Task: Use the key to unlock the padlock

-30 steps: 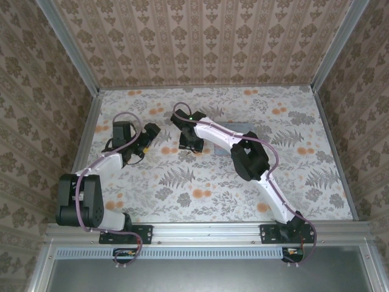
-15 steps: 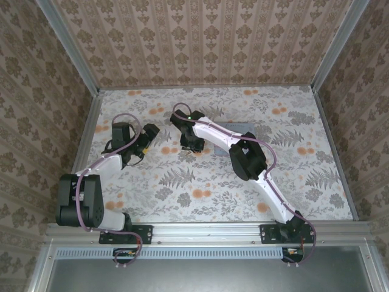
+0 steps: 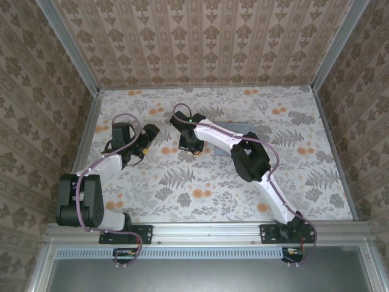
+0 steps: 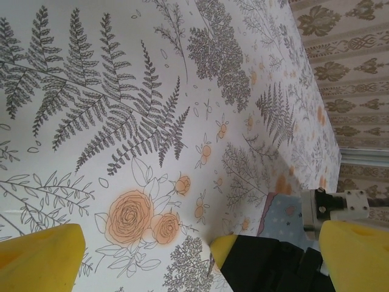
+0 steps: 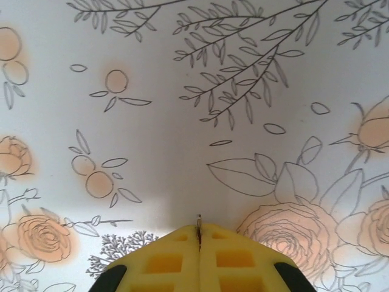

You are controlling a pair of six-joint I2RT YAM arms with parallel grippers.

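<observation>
Seemingly the right gripper (image 5: 199, 231) is pinched shut on the key (image 5: 199, 219), its thin sliver jutting straight out ahead; the left gripper (image 3: 147, 135) gapes empty.

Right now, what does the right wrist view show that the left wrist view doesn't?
Right wrist: a thin metal tip, apparently the key, pinched in the shut right gripper. Left wrist: the open left gripper, the tin and the wall. Both: the floral table, and the right gripper, seen from outside by the left wrist.
</observation>
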